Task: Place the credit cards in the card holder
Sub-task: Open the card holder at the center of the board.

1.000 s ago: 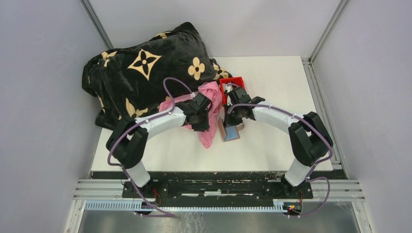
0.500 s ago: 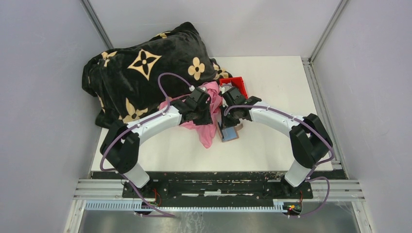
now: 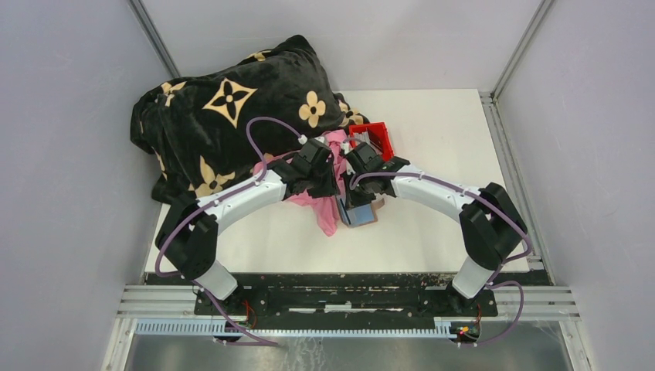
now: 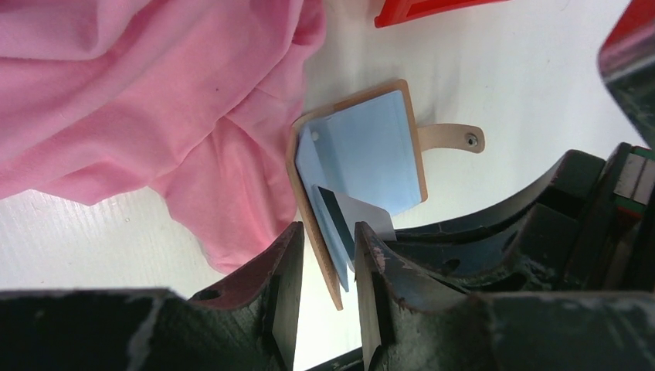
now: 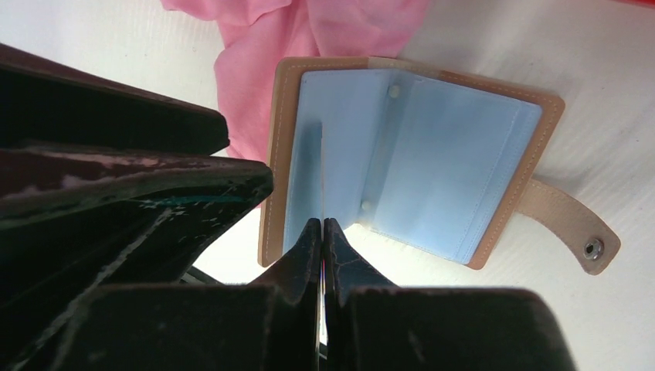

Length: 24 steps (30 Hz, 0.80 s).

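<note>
Pink cloth (image 4: 139,100) at nine o'clock of open brown leather card holder (image 4: 371,139).
Grey card (image 4: 354,213) just above it, pinched by right jaws; left jaws part-open.

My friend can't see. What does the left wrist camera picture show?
A brown card holder lies open on a white table, showing pale blue pockets, and the shut right gripper holds a dark-striped credit card at its pockets. The open left gripper frames the holder's edge, with a pink cloth to the left.
</note>
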Tool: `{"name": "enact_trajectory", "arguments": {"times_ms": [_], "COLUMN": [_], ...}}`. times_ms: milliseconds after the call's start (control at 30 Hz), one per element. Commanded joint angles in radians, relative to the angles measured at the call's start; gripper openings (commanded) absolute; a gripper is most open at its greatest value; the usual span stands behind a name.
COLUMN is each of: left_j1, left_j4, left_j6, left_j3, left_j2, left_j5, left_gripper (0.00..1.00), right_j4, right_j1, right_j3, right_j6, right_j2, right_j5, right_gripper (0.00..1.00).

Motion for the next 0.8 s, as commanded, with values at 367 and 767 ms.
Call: {"name": "enact_trajectory", "arguments": {"times_ms": [367,767], "left_j1": [0.002,0.002], "left_j4": [0.067,0.104], "left_j6": [-0.053,-0.083], "left_j3": [-0.048,-0.091], "left_j2": [-0.025,-0.004], "left_j5": [0.030,0.038], "left_gripper": [0.38,0.37], "right_j4": [0.040,0.075], "right_j1": [0.044,0.048], "right_j3": [0.017,-0.021], "right_j6": [0.030,0.055], "right_j2": [-0.001,0.032], "right_j5": [0.009,-0.009], "right_gripper": [0.01,0.01]}}
